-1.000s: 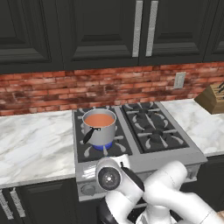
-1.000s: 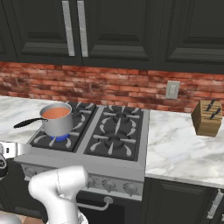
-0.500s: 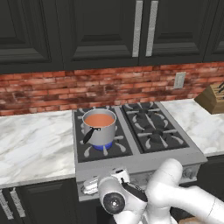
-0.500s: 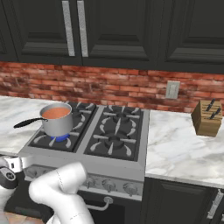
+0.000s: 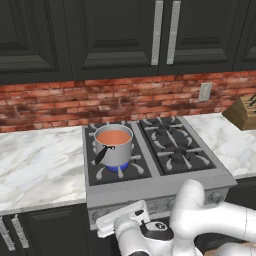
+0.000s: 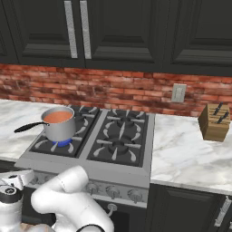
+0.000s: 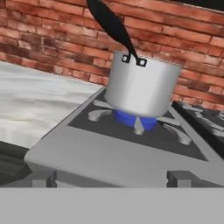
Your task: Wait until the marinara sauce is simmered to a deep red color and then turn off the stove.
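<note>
The marinara sauce (image 5: 113, 137) is a smooth orange-red disc in a small steel saucepan (image 5: 115, 150) on the stove's (image 5: 165, 175) front left burner. A blue flame (image 5: 119, 168) burns under the pan. From the right, the sauce (image 6: 59, 117) shows the same orange-red, and the pan's black handle (image 6: 29, 127) points left. My gripper (image 7: 111, 179) is low in front of the stove's front edge, open, with nothing between its fingertips (image 7: 43, 178). In the hand view the saucepan (image 7: 140, 89) stands straight ahead over the flame (image 7: 131, 120). Round grey knobs (image 6: 113, 192) line the stove's front panel.
White marble counter (image 5: 40, 160) runs left of the stove and right of it (image 6: 190, 154). A wooden knife block (image 6: 214, 122) stands at the right, by the brick wall with an outlet (image 6: 178, 93). Dark cabinets (image 5: 115, 35) hang above. My arm's elbow (image 6: 68, 190) covers part of the stove front.
My hand has dropped lower in front of the stove, and the arm has folded down with it. The sauce's colour and the flame look the same.
</note>
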Available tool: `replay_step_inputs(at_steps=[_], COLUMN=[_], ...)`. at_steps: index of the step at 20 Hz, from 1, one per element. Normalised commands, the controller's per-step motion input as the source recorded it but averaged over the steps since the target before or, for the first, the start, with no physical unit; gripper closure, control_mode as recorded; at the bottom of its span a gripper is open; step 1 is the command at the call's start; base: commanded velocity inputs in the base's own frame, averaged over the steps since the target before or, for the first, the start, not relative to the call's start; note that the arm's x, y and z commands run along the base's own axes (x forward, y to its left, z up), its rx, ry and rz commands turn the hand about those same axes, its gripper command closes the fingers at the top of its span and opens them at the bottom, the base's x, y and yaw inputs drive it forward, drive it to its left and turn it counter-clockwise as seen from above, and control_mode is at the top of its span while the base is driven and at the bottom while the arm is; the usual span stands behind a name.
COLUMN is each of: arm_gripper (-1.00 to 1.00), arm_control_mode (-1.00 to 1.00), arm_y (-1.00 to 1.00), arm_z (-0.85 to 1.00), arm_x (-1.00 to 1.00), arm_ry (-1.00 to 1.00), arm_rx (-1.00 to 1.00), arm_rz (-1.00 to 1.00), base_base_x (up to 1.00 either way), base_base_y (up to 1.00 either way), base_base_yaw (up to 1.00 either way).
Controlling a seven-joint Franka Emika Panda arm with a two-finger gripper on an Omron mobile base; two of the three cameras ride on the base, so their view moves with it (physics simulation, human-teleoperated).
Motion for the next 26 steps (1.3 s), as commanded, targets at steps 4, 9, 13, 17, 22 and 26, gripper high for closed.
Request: replay_step_inputs(at_steps=[4,9,13,17,22,26], arm_gripper=[-1.00,-1.00,-1.00,-1.00,-1.00,-1.00], arm_control_mode=[-1.00,-1.00,-1.00,-1.00,-1.00,-1.00], arm_y=[0.23,0.11,0.08,0.08,0.12,0.08], arm_z=[-0.17,-0.25,-0.27,-0.30,-0.26,-0.34], arm_x=[-0.18,-0.05,0.00,0.00,-0.01,0.00], arm_ry=[-0.10,-0.12,-0.08,-0.09,-0.05,-0.01], arm_rx=[0.00,0.00,0.00,0.00,0.05,0.09], arm_rz=[0.00,0.00,0.00,0.00,0.00,0.00], base_base_x=[0.00,0.00,0.00,0.00,0.00,0.00], base_base_y=[0.00,0.00,0.00,0.00,0.00,0.00], base_base_yaw=[0.00,0.00,0.00,0.00,0.00,0.00])
